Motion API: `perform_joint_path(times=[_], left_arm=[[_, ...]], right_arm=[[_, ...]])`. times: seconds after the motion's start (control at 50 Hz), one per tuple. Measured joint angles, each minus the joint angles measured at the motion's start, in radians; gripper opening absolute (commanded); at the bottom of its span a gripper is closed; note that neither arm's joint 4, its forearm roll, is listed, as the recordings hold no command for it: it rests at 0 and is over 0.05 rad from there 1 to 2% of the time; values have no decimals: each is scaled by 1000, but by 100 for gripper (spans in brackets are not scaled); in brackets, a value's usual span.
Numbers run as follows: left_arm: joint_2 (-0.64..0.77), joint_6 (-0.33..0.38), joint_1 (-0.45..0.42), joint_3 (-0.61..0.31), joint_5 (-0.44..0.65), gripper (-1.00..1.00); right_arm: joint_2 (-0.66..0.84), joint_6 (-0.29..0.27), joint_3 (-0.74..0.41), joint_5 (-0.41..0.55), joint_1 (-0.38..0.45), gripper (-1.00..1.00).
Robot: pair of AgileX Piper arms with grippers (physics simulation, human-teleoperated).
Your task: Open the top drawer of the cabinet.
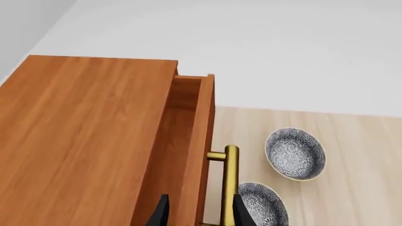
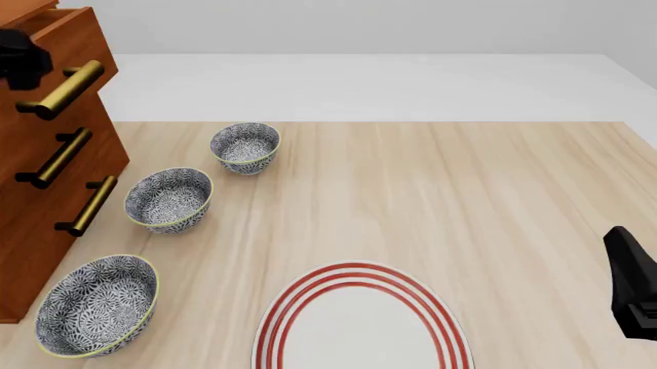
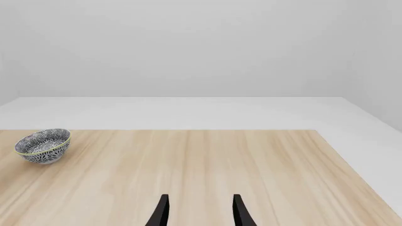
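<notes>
- The cabinet (image 2: pixel 46 177) is standing at the left edge of the table (image 2: pixel 431 200) in the front view, its three brass handles facing right toward the bowls.
- The top drawer (image 1: pixel 191 141) is sitting pulled out a little from the cabinet body; the left wrist view is showing a narrow gap with plain wood inside, directly ahead of the left gripper (image 1: pixel 197 214).
- The left gripper's two dark fingers (image 1: pixel 161 212) are standing apart, one over the drawer's inside and the other beside the brass handle (image 1: pixel 230 183), so the drawer front is lying between them.
- Whether the fingers are actually pressing on the drawer front or handle is hard to tell, since only their tips are showing at the frame's edge.
- In the front view the left gripper is appearing only as a dark shape at the top drawer's level, just beside the upper handle.
- The right gripper (image 3: pixel 197 212) is hovering open over bare table, well apart from the cabinet, with nothing between its fingers.
- Three patterned bowls (image 2: pixel 168 198) are lying in a row just beside the cabinet, below and beyond the left gripper's fingers.
- A red-ringed plate (image 2: pixel 359 323) is resting at the near edge, between the two grippers.
- One bowl (image 3: pixel 43 145) is showing far off to the side ahead of the right gripper.
</notes>
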Motion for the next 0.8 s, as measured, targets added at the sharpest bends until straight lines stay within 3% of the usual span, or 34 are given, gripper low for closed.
perform_joint_path(times=[0.8], left_arm=[[6, -10, -15, 24, -19, 100]], right_arm=[[0, 0, 0, 0, 0, 100]])
